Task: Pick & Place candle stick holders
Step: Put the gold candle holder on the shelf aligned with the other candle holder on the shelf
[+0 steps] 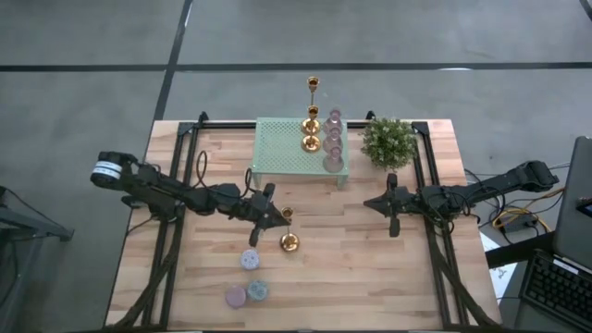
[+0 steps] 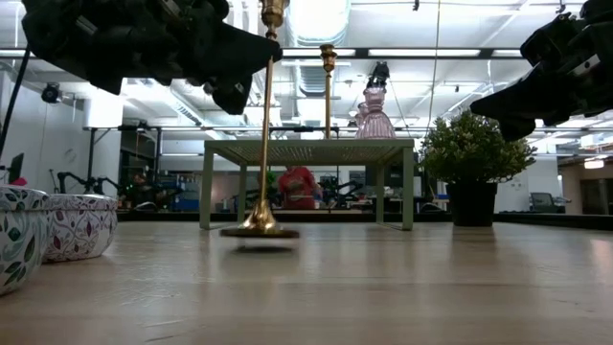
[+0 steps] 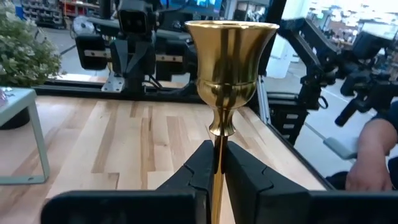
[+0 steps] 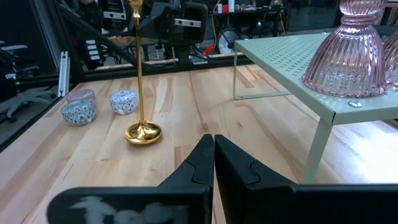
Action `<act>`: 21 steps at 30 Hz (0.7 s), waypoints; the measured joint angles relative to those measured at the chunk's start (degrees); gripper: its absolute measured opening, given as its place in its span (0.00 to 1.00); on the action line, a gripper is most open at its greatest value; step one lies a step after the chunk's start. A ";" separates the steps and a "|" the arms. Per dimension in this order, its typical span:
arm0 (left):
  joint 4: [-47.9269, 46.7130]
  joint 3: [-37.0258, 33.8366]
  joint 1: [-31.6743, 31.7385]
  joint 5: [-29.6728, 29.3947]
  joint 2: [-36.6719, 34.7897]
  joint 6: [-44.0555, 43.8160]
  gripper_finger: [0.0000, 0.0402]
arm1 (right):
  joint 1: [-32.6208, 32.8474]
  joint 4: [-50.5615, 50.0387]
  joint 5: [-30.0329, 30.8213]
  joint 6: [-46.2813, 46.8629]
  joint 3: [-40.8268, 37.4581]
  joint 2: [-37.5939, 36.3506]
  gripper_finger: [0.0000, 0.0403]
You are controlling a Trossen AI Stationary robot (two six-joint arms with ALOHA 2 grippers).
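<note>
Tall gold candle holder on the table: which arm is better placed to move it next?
Left. The left gripper is shut on the tall gold holder at its stem. The right gripper is shut, holds nothing, and waits near the plant.

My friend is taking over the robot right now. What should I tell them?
Left gripper: shut on the tall gold holder, its base on or just above the table.
Right gripper: shut, empty, waiting near the plant.
Done: two gold holders and pink glass holders sit on the green stand.
Left: the tall gold holder, then three pastel holders at the table's front left.
</note>
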 joint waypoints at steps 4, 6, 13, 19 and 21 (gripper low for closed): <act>0.71 0.04 0.02 -0.06 0.00 -0.15 0.08 | 0.00 0.01 0.00 0.00 0.00 -0.02 0.02; 0.94 0.04 0.02 -0.65 0.00 -0.17 0.08 | 0.00 -0.01 0.01 -0.01 0.00 0.00 0.02; 0.98 0.02 0.02 -1.12 0.00 -0.19 0.08 | 0.00 -0.01 0.02 0.00 0.00 0.00 0.02; 1.64 0.04 0.02 -1.12 0.00 -0.39 0.07 | 0.00 -0.01 0.02 0.00 0.00 0.00 0.02; 2.74 0.26 0.02 -1.15 0.00 -0.76 0.08 | 0.00 -0.01 0.02 0.00 0.00 0.00 0.02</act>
